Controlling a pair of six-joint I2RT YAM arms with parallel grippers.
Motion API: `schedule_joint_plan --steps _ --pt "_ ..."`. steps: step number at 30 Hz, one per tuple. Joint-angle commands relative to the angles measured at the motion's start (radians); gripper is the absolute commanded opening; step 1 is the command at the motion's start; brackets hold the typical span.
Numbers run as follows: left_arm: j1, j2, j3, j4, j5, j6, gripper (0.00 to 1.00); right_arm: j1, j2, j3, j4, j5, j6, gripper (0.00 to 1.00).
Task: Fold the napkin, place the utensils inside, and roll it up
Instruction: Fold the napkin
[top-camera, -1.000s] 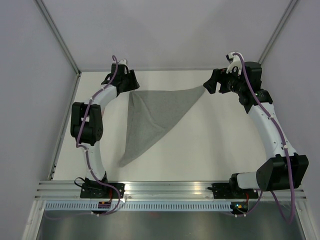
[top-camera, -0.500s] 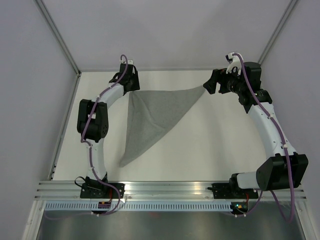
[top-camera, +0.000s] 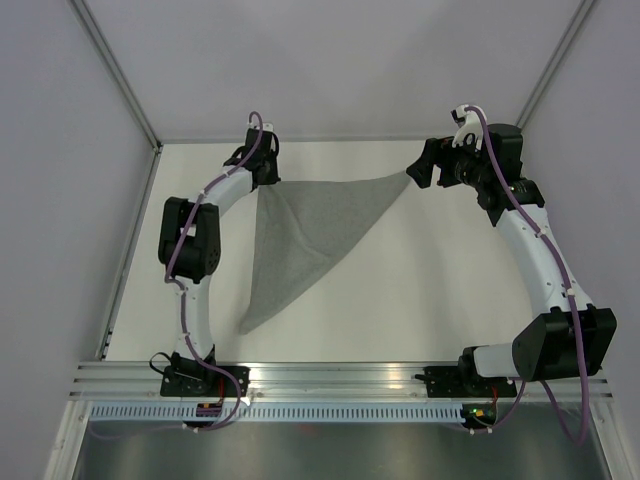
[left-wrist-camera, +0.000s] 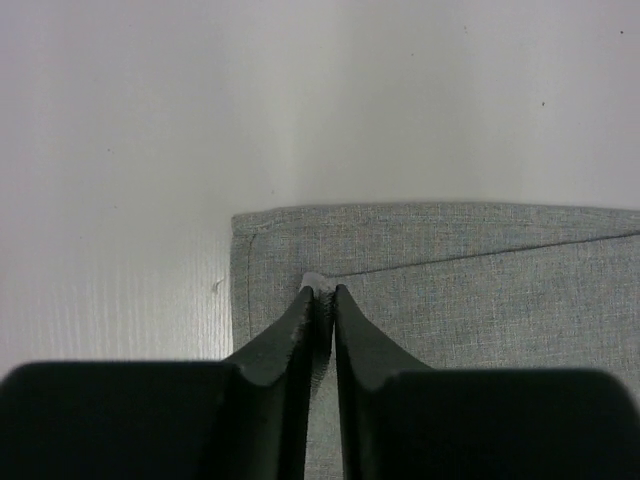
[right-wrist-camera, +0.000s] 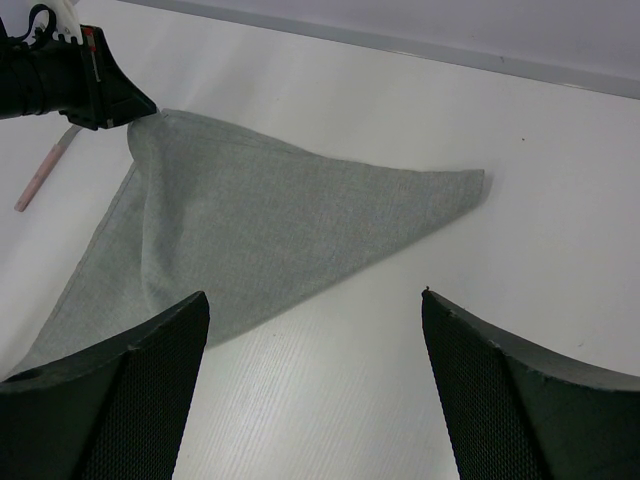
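Observation:
The grey napkin (top-camera: 305, 225) lies on the white table, folded into a triangle. One point is at the far left, one at the far right, and a long point reaches toward the near edge. My left gripper (top-camera: 262, 182) is shut on the napkin's far left corner. In the left wrist view the jaws (left-wrist-camera: 322, 292) pinch a small tuft of the upper cloth layer (left-wrist-camera: 450, 290). My right gripper (top-camera: 415, 172) is open and empty beside the far right corner. In the right wrist view its fingers (right-wrist-camera: 315, 295) stand wide apart above the table, short of the napkin (right-wrist-camera: 280, 220).
A thin pink stick (right-wrist-camera: 45, 170) lies on the table beyond my left gripper (right-wrist-camera: 100, 90), seen only in the right wrist view. Grey walls close the table (top-camera: 430, 280) at the back and both sides. A metal rail (top-camera: 330, 375) runs along the near edge.
My left arm's wrist and elbow have swung to the right and a little farther back, and its gripper has closed on the corner. The napkin and the right arm have not moved.

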Motion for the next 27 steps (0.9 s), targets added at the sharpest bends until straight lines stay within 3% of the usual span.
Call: schedule_joint_plan --steps 1,5,15,27 --pt "-0.016 0.012 0.048 -0.01 -0.017 0.05 0.15 0.003 -0.003 -0.003 0.005 0.001 0.004 0.91" --pt "-0.041 0.004 0.041 -0.013 -0.02 0.068 0.02 0.003 -0.006 -0.003 0.004 -0.002 0.005 0.91" --pt "-0.119 -0.129 -0.038 -0.007 -0.005 0.059 0.02 0.002 -0.006 0.0 0.007 -0.007 0.008 0.92" --pt "-0.384 -0.284 -0.134 0.037 0.089 -0.02 0.02 0.003 -0.032 -0.004 0.011 0.006 0.011 0.91"
